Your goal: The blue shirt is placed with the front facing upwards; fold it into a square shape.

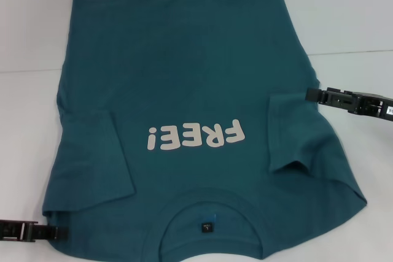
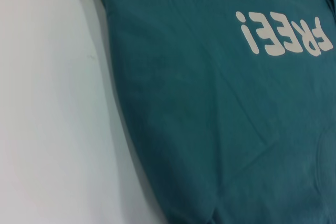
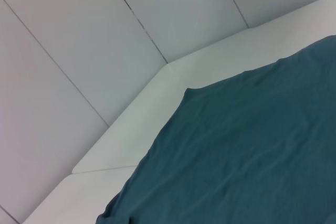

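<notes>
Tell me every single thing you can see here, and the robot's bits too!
Large teal-blue short-sleeved cotton T-shirt: one, dark teal-blue, spread front-up over most of the table, both sleeves folded in over the body, collar nearest the robot.
Pale "FREE!" chest print: one, off-white, mid-chest, reading upside down in the head view.
Small dark neck label: one, dark, inside the ribbed collar.
White table: one, white, under the shirt.
Pale panelled wall: one, light grey, beyond the table's far edge.
Left end effector: one, black, at the shirt's near-left corner.
Right end effector: one, black, at the shirt's right edge, by the folded sleeve.
</notes>
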You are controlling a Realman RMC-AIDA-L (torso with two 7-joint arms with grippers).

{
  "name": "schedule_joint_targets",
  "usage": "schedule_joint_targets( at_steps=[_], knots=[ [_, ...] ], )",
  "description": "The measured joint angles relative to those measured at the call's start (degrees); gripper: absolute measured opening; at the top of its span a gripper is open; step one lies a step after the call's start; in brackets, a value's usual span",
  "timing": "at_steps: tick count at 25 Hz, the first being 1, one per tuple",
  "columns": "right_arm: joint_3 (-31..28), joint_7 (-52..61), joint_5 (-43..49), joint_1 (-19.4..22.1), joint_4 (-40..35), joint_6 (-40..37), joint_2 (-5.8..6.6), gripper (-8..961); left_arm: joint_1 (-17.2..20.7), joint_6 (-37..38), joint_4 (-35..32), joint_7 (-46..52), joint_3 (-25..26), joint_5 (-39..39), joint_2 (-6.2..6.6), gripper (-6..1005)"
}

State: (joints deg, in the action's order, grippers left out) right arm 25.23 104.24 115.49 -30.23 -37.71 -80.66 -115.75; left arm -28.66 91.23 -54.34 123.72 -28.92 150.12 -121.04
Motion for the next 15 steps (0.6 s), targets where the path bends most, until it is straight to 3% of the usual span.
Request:
schedule_joint_targets(
  at_steps=[12, 15],
  knots=[
    [0.0, 0.0, 0.0, 0.22, 0.0, 0.06, 0.0, 944, 0.01, -0.27, 0.0, 0.56, -1.13, 0.0, 0.02, 311],
    [0.0, 0.0, 0.0, 0.41, 0.0, 0.07, 0.0, 944, 0.01, -0.27, -0.07, 0.65, -1.13, -0.01, 0.02, 172]
  ],
)
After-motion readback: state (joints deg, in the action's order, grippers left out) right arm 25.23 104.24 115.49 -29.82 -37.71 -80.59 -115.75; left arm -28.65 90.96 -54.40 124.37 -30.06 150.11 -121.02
